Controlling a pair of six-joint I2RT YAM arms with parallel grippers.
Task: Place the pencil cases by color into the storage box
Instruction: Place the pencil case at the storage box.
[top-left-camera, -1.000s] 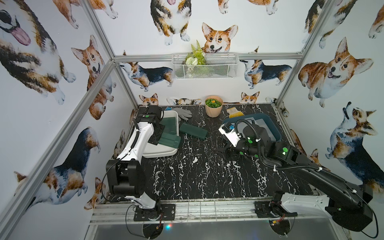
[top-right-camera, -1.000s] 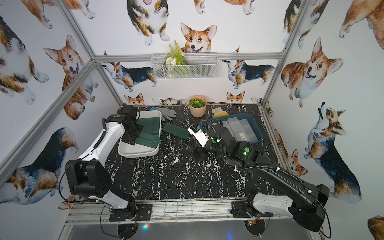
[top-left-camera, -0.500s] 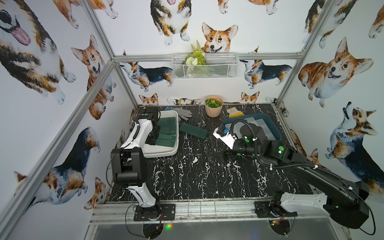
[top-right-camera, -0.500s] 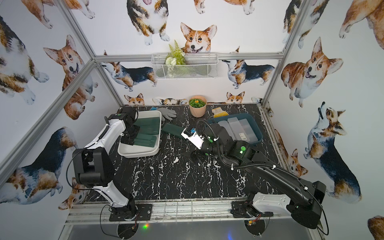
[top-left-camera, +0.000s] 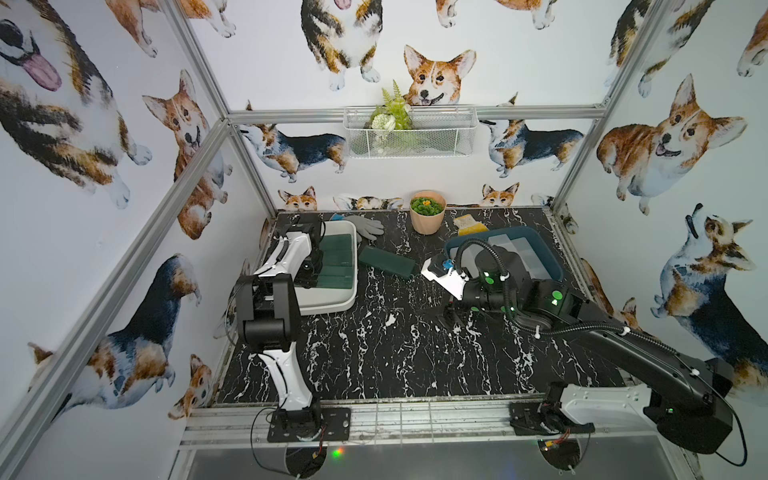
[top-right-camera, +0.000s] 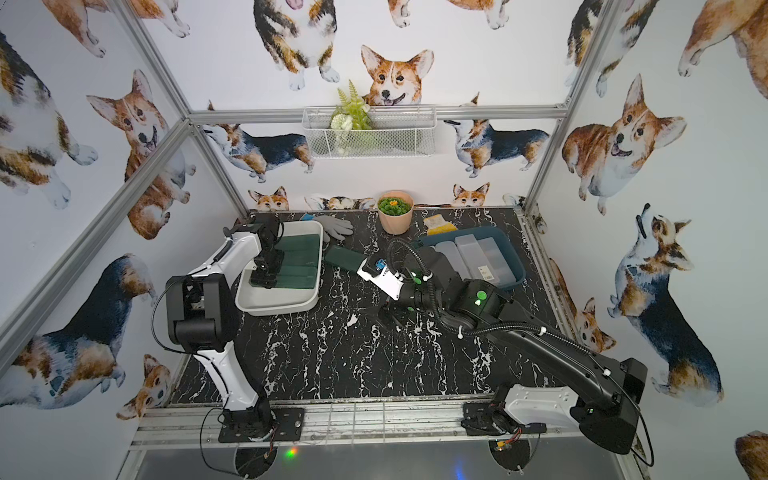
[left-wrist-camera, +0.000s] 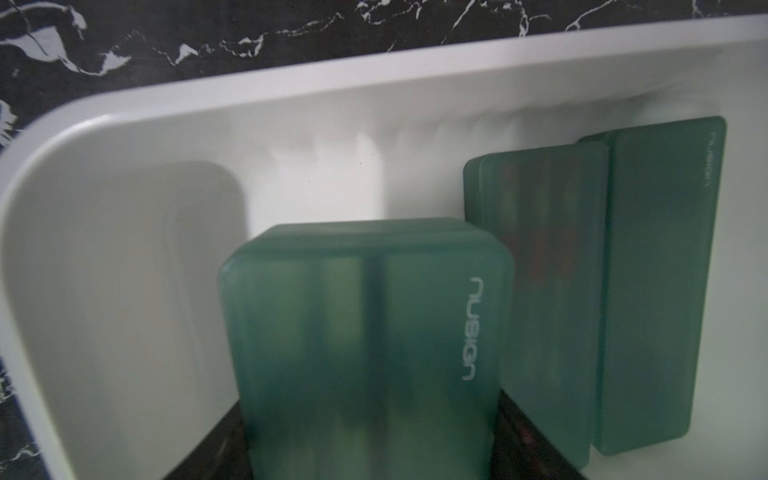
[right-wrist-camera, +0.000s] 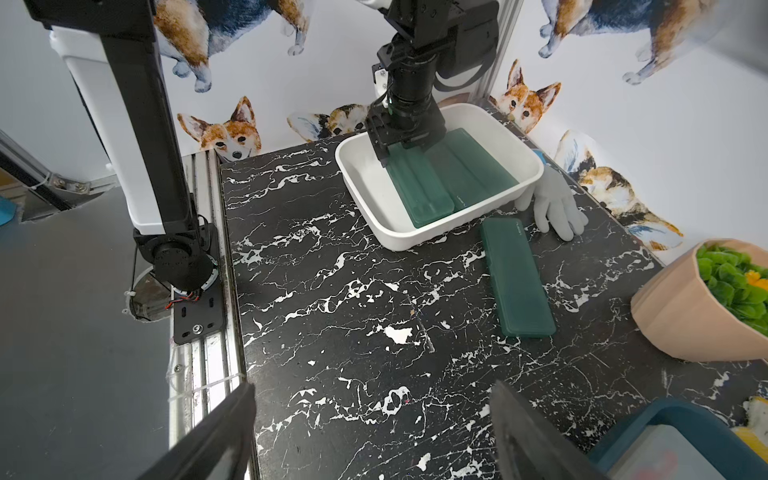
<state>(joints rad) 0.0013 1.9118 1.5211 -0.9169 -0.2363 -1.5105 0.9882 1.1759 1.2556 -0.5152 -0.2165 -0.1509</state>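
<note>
Three of four translucent dark green plastic pencil cases (top-left-camera: 338, 259) are in the shallow white plastic tub (top-left-camera: 328, 305), left of centre in both top views.
We judge greens are gathered here to keep colours apart: the left gripper (right-wrist-camera: 399, 151) is clamped on the nearest green case (left-wrist-camera: 361, 340), settling it beside two others. The fourth green case (top-left-camera: 386, 262) lies loose on the black marble table (right-wrist-camera: 332, 291), just right of the tub. The right gripper (right-wrist-camera: 372, 388) hangs empty, jaws apart, near the dark teal tub (right-wrist-camera: 673, 409) of frosted clear cases (top-right-camera: 473, 253). Since a second ago, the right arm has slid left toward that loose case.
</note>
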